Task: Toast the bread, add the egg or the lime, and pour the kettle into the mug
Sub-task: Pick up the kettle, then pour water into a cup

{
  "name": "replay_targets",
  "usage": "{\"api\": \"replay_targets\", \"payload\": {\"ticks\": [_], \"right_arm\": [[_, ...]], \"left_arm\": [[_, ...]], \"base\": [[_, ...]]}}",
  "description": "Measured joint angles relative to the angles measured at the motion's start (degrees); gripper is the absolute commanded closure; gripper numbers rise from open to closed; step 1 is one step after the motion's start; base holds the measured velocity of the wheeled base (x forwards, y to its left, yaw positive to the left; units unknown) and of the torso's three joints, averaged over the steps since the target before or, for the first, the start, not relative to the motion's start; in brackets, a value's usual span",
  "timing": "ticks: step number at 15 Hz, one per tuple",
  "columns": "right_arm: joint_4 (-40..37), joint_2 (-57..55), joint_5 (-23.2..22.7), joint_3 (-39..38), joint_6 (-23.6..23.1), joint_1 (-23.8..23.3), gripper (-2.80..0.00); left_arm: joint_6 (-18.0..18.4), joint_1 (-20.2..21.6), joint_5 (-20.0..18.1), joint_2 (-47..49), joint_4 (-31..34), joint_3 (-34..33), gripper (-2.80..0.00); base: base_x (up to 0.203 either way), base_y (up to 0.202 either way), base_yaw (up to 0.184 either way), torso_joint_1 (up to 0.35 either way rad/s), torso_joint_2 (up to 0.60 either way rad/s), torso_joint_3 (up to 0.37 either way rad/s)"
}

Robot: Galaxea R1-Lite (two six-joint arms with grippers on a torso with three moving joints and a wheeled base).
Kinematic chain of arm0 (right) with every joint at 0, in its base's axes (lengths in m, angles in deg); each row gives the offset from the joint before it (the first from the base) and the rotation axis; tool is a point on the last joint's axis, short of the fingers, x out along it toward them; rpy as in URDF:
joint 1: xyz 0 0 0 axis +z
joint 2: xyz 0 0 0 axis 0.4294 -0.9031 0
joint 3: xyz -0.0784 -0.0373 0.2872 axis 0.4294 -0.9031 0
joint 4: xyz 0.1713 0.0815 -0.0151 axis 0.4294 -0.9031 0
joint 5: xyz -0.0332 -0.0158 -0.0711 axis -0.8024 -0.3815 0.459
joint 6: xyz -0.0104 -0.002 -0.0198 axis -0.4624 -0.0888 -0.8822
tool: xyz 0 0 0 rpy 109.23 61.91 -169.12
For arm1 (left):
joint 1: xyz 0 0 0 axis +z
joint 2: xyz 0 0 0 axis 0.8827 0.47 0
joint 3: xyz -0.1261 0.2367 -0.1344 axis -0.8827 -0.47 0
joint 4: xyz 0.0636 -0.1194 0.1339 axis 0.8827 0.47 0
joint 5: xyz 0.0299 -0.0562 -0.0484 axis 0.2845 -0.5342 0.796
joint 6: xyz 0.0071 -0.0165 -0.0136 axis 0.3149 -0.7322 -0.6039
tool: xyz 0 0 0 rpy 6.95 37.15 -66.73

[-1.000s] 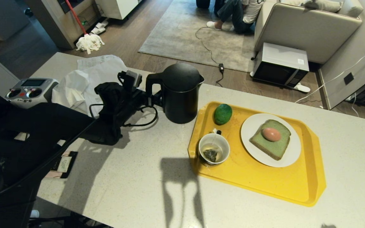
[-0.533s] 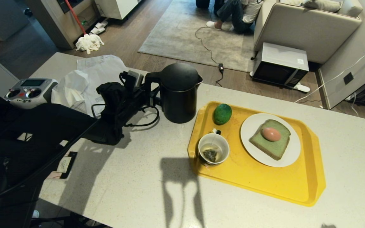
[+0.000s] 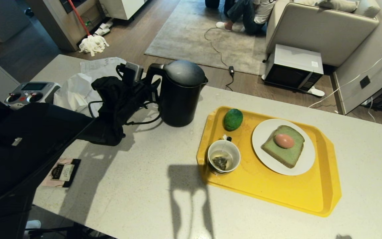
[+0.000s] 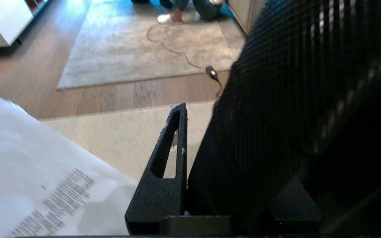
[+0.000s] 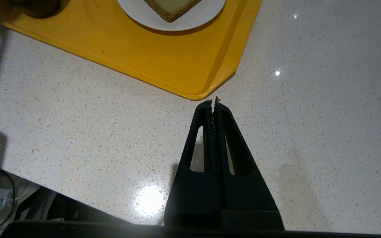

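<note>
The left tool (image 3: 151,87) sits at the upper left of centre in the head view, pinching the loop handle of the black kettle (image 3: 180,94); in the left wrist view one finger (image 4: 167,158) lies flat against the dark handle, with the kettle's body filling the right of that frame. The kettle looks tipped slightly and lifted just off the pale speckled worktop (image 3: 138,186), just left of the yellow tray (image 3: 277,192), its spout facing the tray.

On the tray, the lime (image 3: 233,119) lies at the upper left corner. Below it stands the mug (image 3: 223,160), white inside, holding a tea bag. To the right is a white plate (image 3: 267,159) carrying the green bread (image 3: 285,151), with the egg (image 3: 284,140) resting on top of the slice.

The right tool (image 5: 215,103) hangs over bare worktop just beside the tray's corner in the right wrist view, its fingers pressed together on nothing.

Crumpled white paper (image 3: 78,93) and a grey remote controller (image 3: 31,93) lie at the left of the head view.
</note>
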Motion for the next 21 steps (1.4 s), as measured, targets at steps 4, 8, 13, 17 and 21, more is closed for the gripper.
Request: {"api": "replay_targets", "payload": {"ticks": [4,8,13,17,21], "right_arm": [[0.02,0.0,-0.01,0.0,0.0,0.02,0.0],[0.01,0.0,-0.01,0.0,0.0,0.02,0.0],[0.0,0.0,0.01,0.0,0.0,0.02,0.0],[0.0,0.0,0.01,0.0,0.02,0.0,0.0],[0.0,0.0,0.02,0.0,0.0,0.0,0.0]], "left_arm": [[0.04,1.25,-0.03,-3.15,-0.06,0.09,0.0],[-0.92,2.24,-0.05,-7.58,0.46,0.09,0.0],[-2.03,2.95,0.01,-15.55,5.79,0.17,0.0],[-2.39,2.73,-0.16,-22.43,14.44,2.25,0.0],[-2.28,0.64,0.63,-26.74,21.05,5.79,0.0]], "base": [[0.0,0.0,0.0,0.0,0.0,0.0],[0.0,0.0,0.0,0.0,0.0,0.0],[0.0,0.0,0.0,0.0,0.0,0.0],[0.0,0.0,0.0,0.0,0.0,0.0],[0.0,0.0,0.0,0.0,0.0,0.0]]}}
